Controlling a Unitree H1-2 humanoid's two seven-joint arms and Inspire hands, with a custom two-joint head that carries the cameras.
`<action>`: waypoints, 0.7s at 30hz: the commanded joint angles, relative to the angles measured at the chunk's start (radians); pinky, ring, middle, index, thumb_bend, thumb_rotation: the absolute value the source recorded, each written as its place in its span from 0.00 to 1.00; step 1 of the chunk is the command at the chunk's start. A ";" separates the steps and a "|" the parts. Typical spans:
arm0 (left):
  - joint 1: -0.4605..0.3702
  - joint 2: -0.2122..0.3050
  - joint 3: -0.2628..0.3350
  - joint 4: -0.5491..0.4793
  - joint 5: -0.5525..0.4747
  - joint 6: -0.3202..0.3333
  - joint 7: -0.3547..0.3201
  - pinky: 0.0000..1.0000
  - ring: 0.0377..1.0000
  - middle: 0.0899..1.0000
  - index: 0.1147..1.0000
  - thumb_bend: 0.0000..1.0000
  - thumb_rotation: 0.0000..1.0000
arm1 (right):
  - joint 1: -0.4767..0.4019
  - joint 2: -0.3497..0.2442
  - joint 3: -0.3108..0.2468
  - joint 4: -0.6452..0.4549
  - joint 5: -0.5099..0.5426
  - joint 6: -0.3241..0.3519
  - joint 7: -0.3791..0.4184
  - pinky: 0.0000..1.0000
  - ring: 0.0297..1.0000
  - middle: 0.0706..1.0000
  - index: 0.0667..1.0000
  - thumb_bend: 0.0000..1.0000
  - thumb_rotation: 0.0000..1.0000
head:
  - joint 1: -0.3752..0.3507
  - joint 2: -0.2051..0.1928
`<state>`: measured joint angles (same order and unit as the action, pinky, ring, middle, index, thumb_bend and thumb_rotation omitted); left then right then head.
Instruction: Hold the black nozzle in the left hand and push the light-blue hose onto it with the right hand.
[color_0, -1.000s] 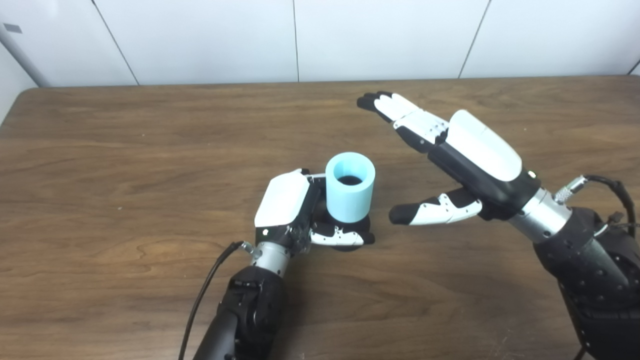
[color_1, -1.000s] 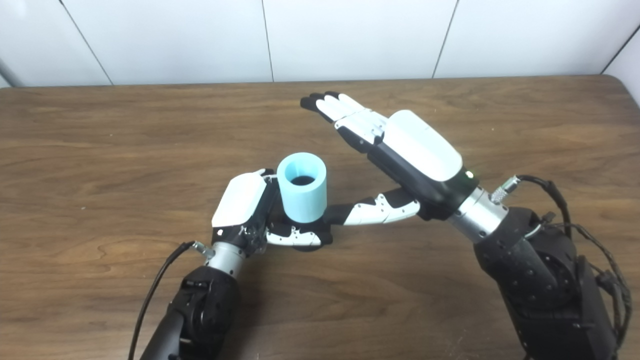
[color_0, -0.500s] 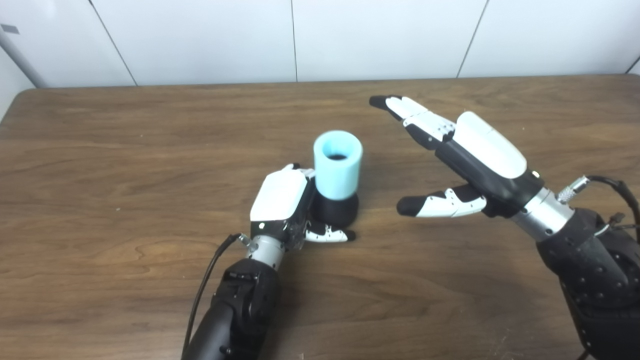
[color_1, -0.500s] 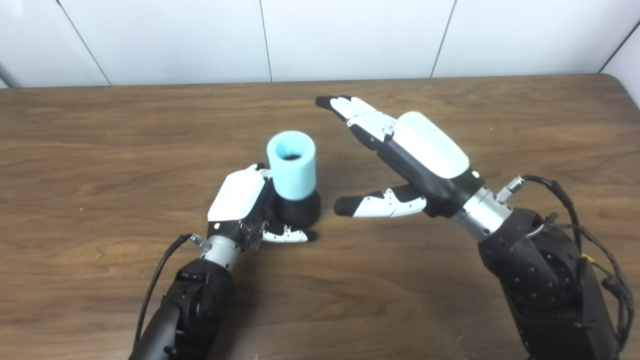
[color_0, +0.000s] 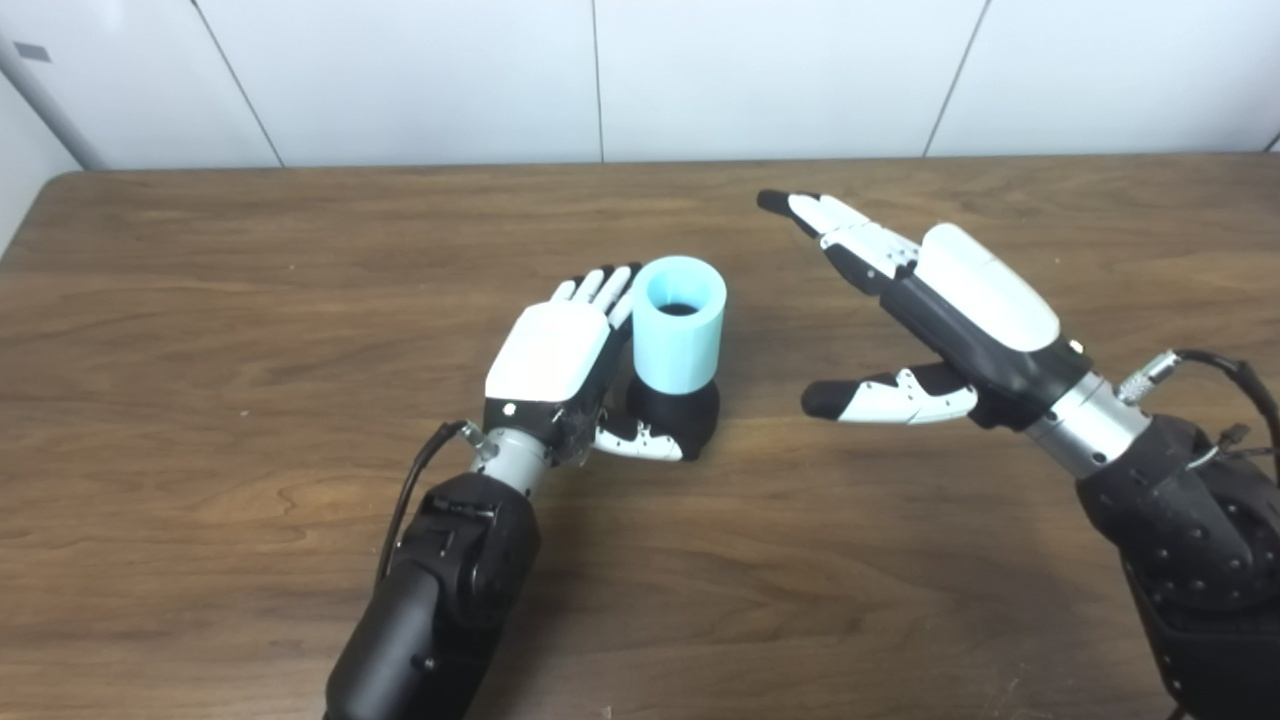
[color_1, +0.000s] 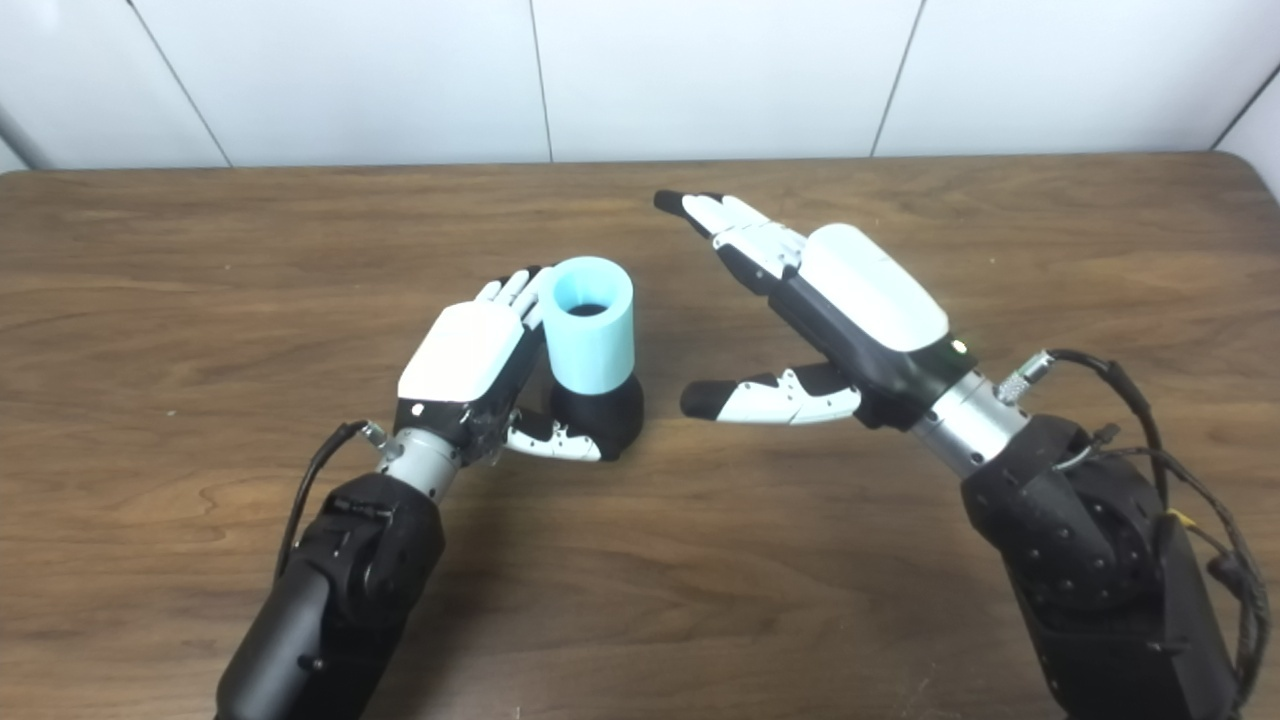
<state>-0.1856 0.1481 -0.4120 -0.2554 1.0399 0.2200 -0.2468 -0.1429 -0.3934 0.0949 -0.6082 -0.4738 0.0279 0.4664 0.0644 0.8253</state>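
The light-blue hose (color_0: 680, 335) sits upright on the black nozzle (color_0: 675, 418), which stands on the wooden table (color_0: 200, 330). My left hand (color_0: 555, 365) is open right beside them on their left, fingers stretched out along the hose and thumb lying in front of the nozzle's base. My right hand (color_0: 940, 300) is open and empty, hovering to the right of the hose, fingers pointing up-left and thumb pointing toward the nozzle. The same scene shows in the right eye view, with the hose (color_1: 592, 335) and right hand (color_1: 850, 300).
The table's far edge meets a white panelled wall (color_0: 600, 80). A black cable (color_0: 415, 500) runs along my left forearm, and cables (color_0: 1215, 390) hang at my right wrist.
My left hand has opened its fingers and let go of the nozzle, which now stands on the table with the hose on it. My right hand has drawn back slightly to the right.
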 joint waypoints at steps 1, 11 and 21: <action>-0.043 0.007 0.017 -0.042 0.014 -0.019 0.016 1.00 1.00 1.00 0.98 1.00 0.37 | -0.028 -0.004 -0.013 -0.004 0.009 -0.021 -0.033 0.89 0.97 0.95 0.99 0.59 1.00 | 0.004 -0.001; -0.058 0.068 0.135 -0.139 -0.148 0.068 -0.190 1.00 1.00 1.00 1.00 1.00 0.38 | 0.003 0.009 -0.037 0.027 0.056 0.027 -0.039 0.88 0.96 0.95 0.98 0.60 0.99 | -0.003 -0.005; 0.018 0.133 0.296 -0.155 -0.500 0.178 -0.292 1.00 1.00 0.99 1.00 1.00 0.30 | 0.107 0.082 -0.051 0.105 0.081 0.054 -0.116 0.86 0.94 0.95 0.95 0.54 0.98 | -0.028 -0.008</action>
<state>-0.1626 0.2839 -0.1334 -0.3725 0.5930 0.3714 -0.5310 -0.0271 -0.3109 0.0522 -0.4936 -0.3969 0.1095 0.3869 0.0353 0.8161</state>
